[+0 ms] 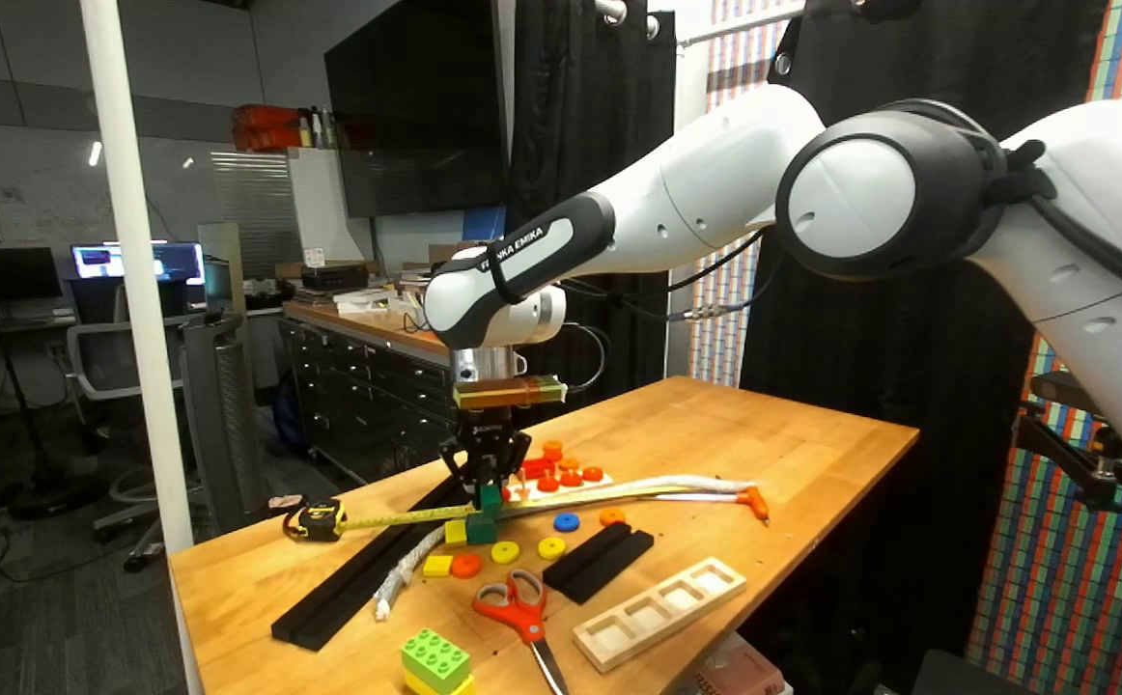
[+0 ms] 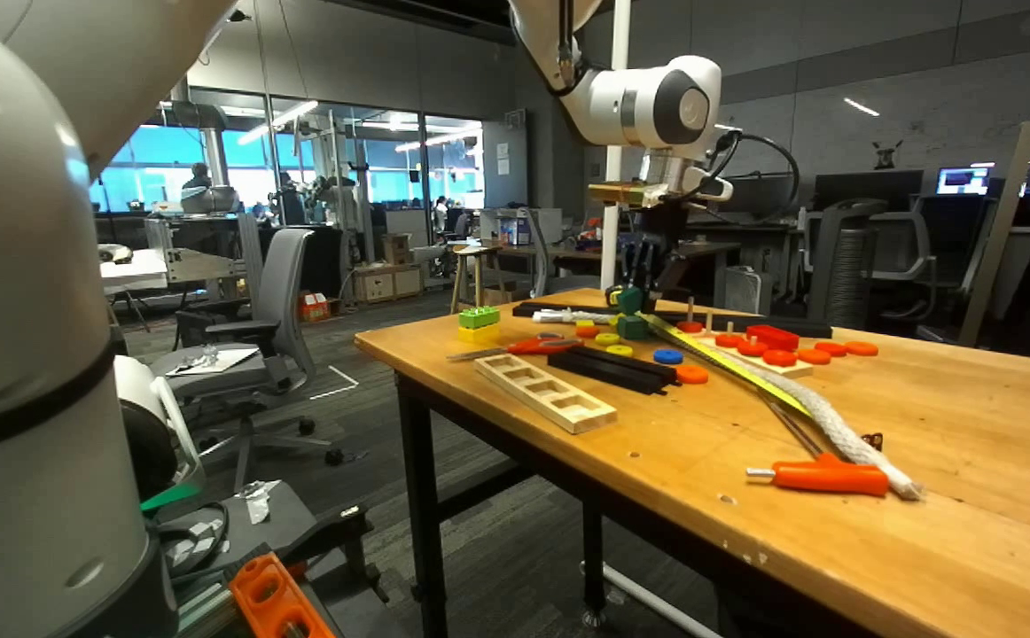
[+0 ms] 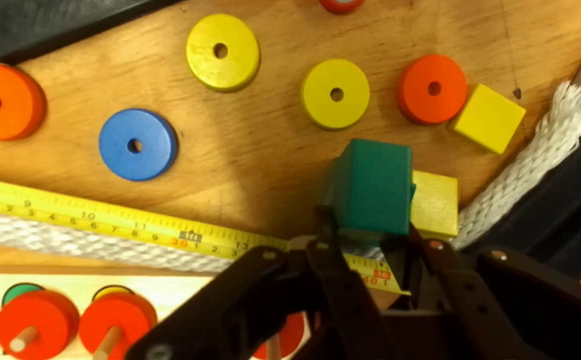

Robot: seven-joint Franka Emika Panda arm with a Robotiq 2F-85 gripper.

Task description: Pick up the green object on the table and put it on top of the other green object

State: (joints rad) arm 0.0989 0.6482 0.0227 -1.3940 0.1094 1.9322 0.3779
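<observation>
Nearest the camera in an exterior view, well in front of the lower green block (image 1: 481, 529), a bright green studded brick (image 1: 435, 656) sits on a yellow brick (image 1: 416, 683). Next, in front of the lower green block and to its right, lie orange-handled scissors (image 1: 529, 627) and a wooden tray (image 1: 674, 625) with four compartments. Closer in to that block come a black grooved piece (image 1: 599, 563) to its right, two yellow discs (image 1: 504, 552) and, to its left, an orange disc (image 1: 465, 566). A yellow cube (image 1: 455, 532) stands just beside the lower green block on its left; farther left, well apart, is a tape measure (image 1: 320, 521), its yellow blade (image 1: 406, 517) running past behind the block.

Above the lower green block is the held green block (image 1: 490, 497); I cannot say whether the two touch. The gripper (image 1: 489, 487) is clamped on the held green block from both sides in the wrist view, where that block hides most of the lower one.

Behind the lower green block and to its right, a pegboard (image 3: 175, 290), also seen in the wrist view, bears red discs (image 3: 120, 312). Past them the bench (image 1: 715, 425) runs on; well behind the lower green block are a black drawer cabinet (image 1: 358, 386) and a large dark screen (image 1: 416, 106)
</observation>
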